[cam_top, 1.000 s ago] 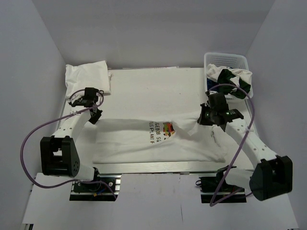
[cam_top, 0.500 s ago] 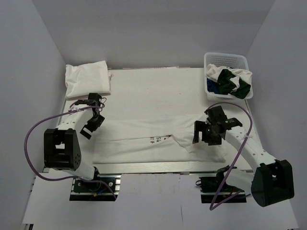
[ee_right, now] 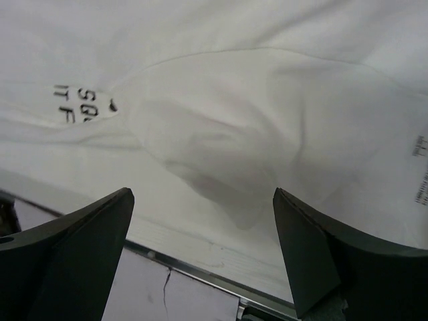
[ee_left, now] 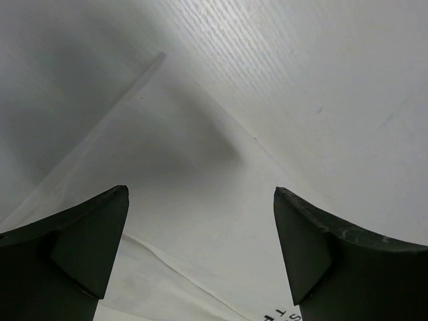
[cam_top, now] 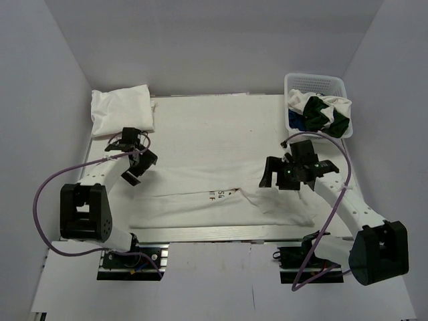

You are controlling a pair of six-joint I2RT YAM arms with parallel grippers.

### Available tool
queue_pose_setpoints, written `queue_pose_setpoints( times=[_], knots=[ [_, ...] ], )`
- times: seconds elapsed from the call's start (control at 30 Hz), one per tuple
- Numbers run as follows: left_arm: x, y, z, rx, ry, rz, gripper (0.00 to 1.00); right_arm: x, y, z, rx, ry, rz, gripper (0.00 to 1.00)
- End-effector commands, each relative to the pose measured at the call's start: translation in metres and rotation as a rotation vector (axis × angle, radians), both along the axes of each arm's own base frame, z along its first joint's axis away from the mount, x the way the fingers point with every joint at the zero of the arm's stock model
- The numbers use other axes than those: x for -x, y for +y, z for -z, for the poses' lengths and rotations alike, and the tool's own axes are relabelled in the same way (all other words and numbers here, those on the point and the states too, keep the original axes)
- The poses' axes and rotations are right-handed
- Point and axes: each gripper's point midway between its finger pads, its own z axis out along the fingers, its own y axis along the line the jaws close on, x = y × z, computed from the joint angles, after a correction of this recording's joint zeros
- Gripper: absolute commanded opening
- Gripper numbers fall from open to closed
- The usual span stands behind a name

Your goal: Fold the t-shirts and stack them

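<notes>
A white t-shirt (cam_top: 200,204) with a cartoon print lies folded lengthwise near the table's front edge, a bit of black text (cam_top: 215,195) showing at the fold. My left gripper (cam_top: 138,167) hangs open just above its left end, holding nothing. My right gripper (cam_top: 277,176) is open over the rumpled right part. In the left wrist view the open gripper (ee_left: 200,194) looks down on flat white cloth (ee_left: 167,180). In the right wrist view the gripper (ee_right: 202,195) is open above the shirt's puckered cloth (ee_right: 254,120). More t-shirts (cam_top: 324,114), white, green and blue, sit in the basket.
A folded white pile (cam_top: 122,108) lies at the back left corner. The white lattice basket (cam_top: 315,81) stands at the back right. The table's metal front rail (ee_right: 200,266) runs just beyond the shirt's near edge.
Both grippers went from shut on the shirt to open and let it go. The raised cloth dropped over toward the front, hiding most of the print. Both grippers also moved down slightly.
</notes>
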Motion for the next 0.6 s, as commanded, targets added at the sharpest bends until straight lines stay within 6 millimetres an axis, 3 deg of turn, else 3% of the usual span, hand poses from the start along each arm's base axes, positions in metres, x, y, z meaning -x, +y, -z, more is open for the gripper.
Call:
queue_pose_setpoints(
  times=[0.0,0.07,0.1,0.2,0.23,0.3,0.43,0.57],
  knots=[
    [-0.005,-0.017,0.022,0.062,0.019,0.086,0.99,0.021,0.027,-0.005,-0.146,0.007,-0.177,0.90],
    [0.002,-0.009,0.036,0.018,0.075,0.066,0.99,0.021,0.020,0.005,-0.115,0.033,-0.141,0.90],
    [0.010,-0.004,0.049,-0.004,0.129,0.058,0.99,0.016,0.000,0.019,-0.010,0.057,-0.018,0.90],
    [0.022,0.001,0.065,-0.032,0.199,0.049,0.99,0.010,-0.024,0.036,0.099,0.122,0.151,0.90],
    [0.032,0.002,0.074,-0.034,0.243,0.050,0.99,0.003,-0.039,0.039,0.166,0.106,0.239,0.90],
    [0.038,0.009,0.082,-0.053,0.274,0.034,0.99,-0.007,-0.048,0.041,0.183,0.106,0.319,0.90],
    [0.055,0.026,0.092,-0.130,0.371,-0.015,0.99,-0.027,-0.050,0.044,0.141,0.092,0.367,0.90],
    [0.052,0.032,0.093,-0.165,0.395,-0.021,0.99,-0.035,-0.045,0.056,0.125,0.129,0.332,0.90]
  ],
)
